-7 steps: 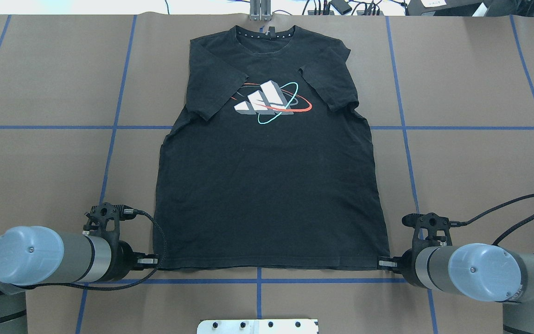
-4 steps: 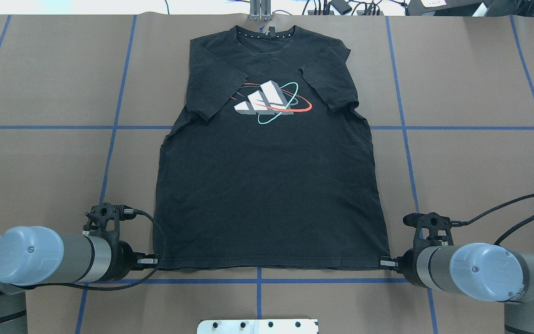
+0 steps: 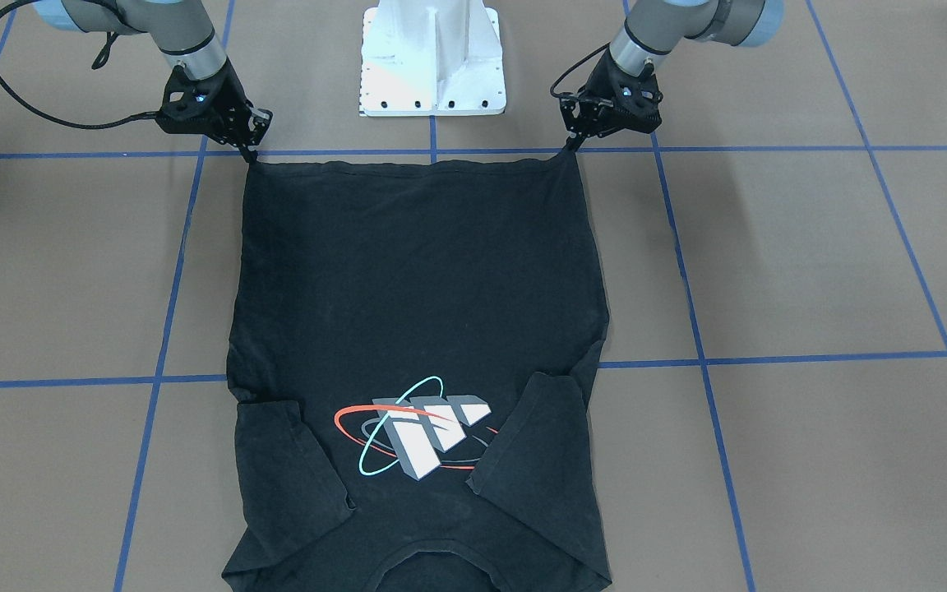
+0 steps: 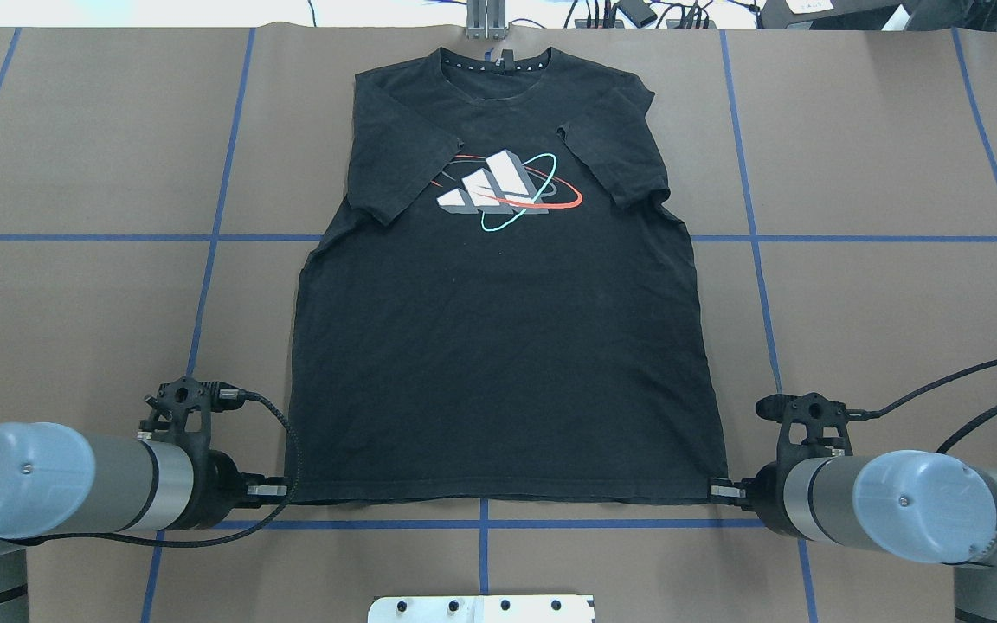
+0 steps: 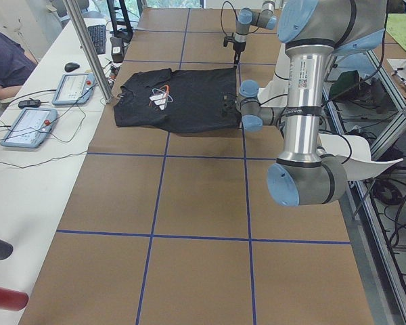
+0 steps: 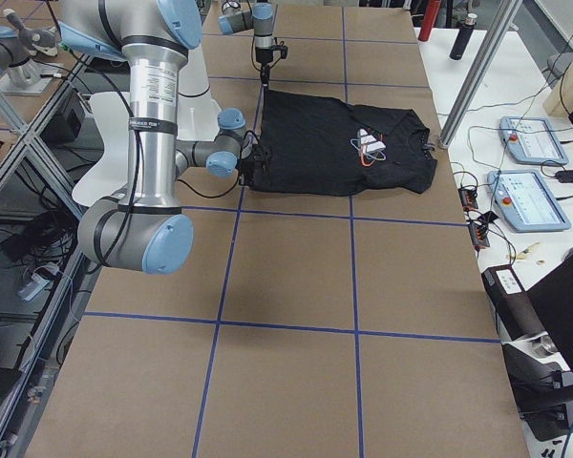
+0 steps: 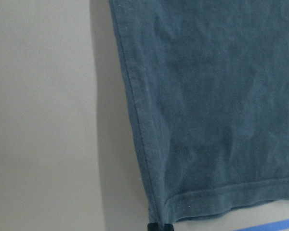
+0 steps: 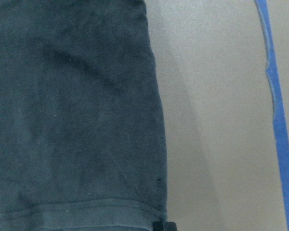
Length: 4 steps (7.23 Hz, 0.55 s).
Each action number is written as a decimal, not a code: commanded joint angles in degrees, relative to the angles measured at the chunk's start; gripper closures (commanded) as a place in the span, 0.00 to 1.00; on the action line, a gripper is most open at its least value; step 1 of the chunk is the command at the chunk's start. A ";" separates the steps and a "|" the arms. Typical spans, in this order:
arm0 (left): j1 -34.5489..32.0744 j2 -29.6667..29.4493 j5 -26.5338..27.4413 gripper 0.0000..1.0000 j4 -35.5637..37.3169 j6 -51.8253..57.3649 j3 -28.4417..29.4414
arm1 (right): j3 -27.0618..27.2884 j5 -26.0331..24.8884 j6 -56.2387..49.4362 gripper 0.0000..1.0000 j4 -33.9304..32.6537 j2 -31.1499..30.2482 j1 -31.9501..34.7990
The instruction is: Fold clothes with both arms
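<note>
The clothes are one black T-shirt [image 4: 498,346] lying flat and print-up on the brown table, both sleeves folded inward over the chest. Its collar points away from the robot. My left gripper [image 4: 286,491] is shut on the hem's left corner, low at the table. My right gripper [image 4: 715,491] is shut on the hem's right corner. In the front-facing view both corners of the T-shirt [image 3: 416,279] peak slightly toward the left gripper [image 3: 572,148] and the right gripper [image 3: 250,156]. Each wrist view shows hem cloth [image 7: 221,120] [image 8: 72,120] running into dark fingertips at the bottom edge.
The white pedestal base [image 3: 432,57] stands between the arms, just behind the hem. Blue tape lines grid the brown table [image 4: 74,303]. A metal bracket [image 4: 485,22] sits past the collar. A side bench holds teach pendants [image 5: 27,125], with a seated person [image 5: 3,57] behind it.
The left arm has risen a little with the hem corner still in its gripper. The right arm has shifted slightly to the right. The T-shirt lies as before.
</note>
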 commanded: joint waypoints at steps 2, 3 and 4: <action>-0.02 6.27 -7.09 1.00 0.02 0.03 -11.29 | 10.52 6.47 -0.07 1.00 -0.37 -9.07 0.06; 0.16 7.16 -10.52 1.00 0.28 -0.14 -13.60 | 13.25 9.81 -0.16 1.00 -0.28 -10.68 -0.20; 1.46 7.17 -12.21 1.00 0.28 -0.14 -14.31 | 16.07 12.19 -0.16 1.00 -0.19 -11.48 -1.69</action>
